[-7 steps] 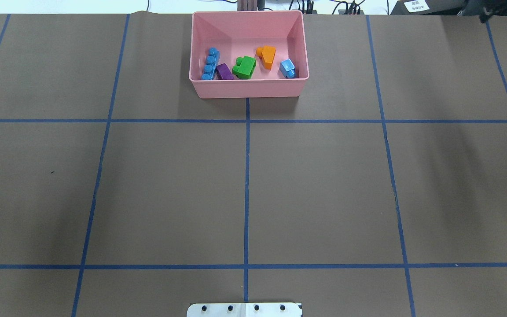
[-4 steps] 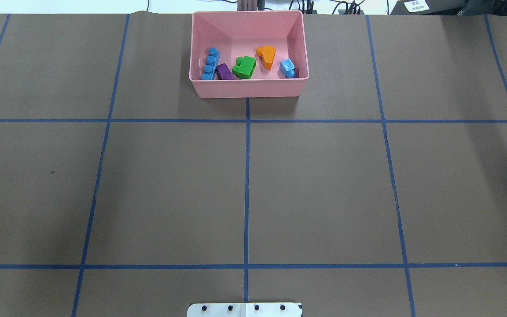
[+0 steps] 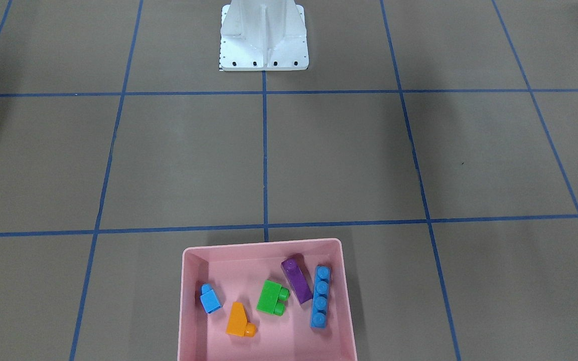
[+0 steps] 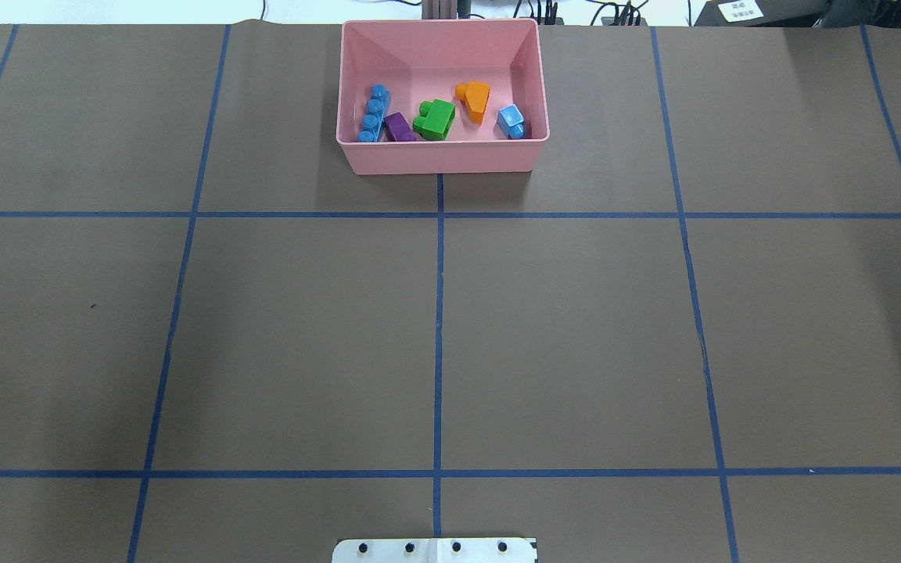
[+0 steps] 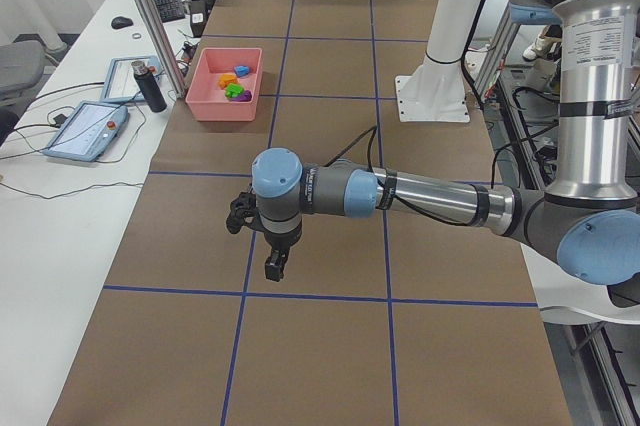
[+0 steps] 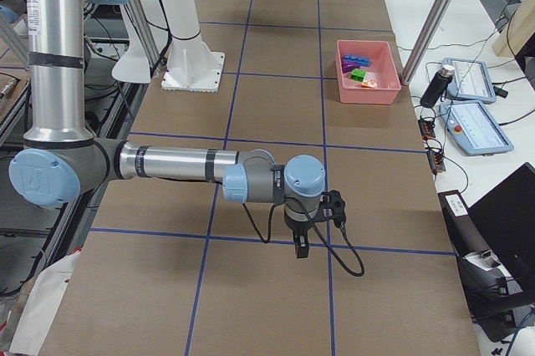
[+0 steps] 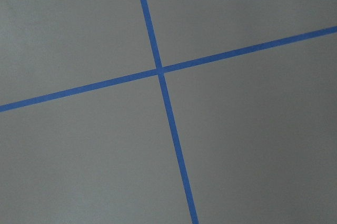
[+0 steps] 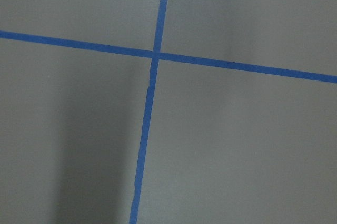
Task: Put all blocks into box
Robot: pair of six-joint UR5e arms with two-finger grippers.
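- The left tool [image 5: 274,264] hangs well above the brown paper-covered bench [image 4: 576,328], pointing down near a blue tape line [image 5: 250,291]. It shows only in the side view, so I cannot tell whether its fingers are apart or together.
- The right tool [image 6: 301,247] hangs the same way over the other end of the bench. It too shows only from the side, so I cannot tell how its fingers stand.
- Each wrist camera shows only bare bench and a crossing of tape lines, with none of the task's things under either tool.
- The large shallow pink plastic box [image 4: 443,160] sits well apart from both tools, at the bench edge far from the white metal robot base [image 3: 264,47].
- All five glossy studded toy blocks lie inside the box, far from both tools.
- The long blue four-stud block [image 4: 373,115] lies along the box wall on the left tool's side, with the purple elongated block [image 4: 398,127] just beside it.
- The green two-stud block [image 4: 435,120] lies near the middle of the box.
- The orange sloped block [image 4: 475,100] and the small blue one-stud block [image 4: 511,121] lie towards the right tool's side.
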